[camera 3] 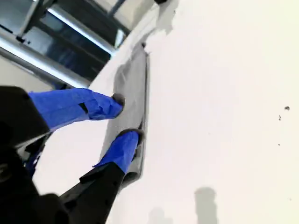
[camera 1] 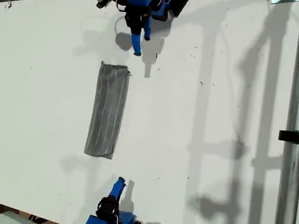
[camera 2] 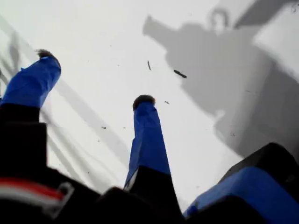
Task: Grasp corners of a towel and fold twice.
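Second wrist view: my second gripper (camera 3: 122, 122), jaws spread, hangs over one end of the towel (camera 3: 131, 93), a narrow folded grey strip on the white table (camera 1: 41, 71). Beyond, my first gripper (camera 2: 96, 79) stands open above bare tabletop, holding nothing.

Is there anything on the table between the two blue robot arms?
Yes. In the exterior view, a folded grey striped towel lies on the white table between them; nothing else.

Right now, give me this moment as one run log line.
towel: folded narrow strip, flat on table | first pincer: open, empty, over bare table | second pincer: open, empty, near towel end
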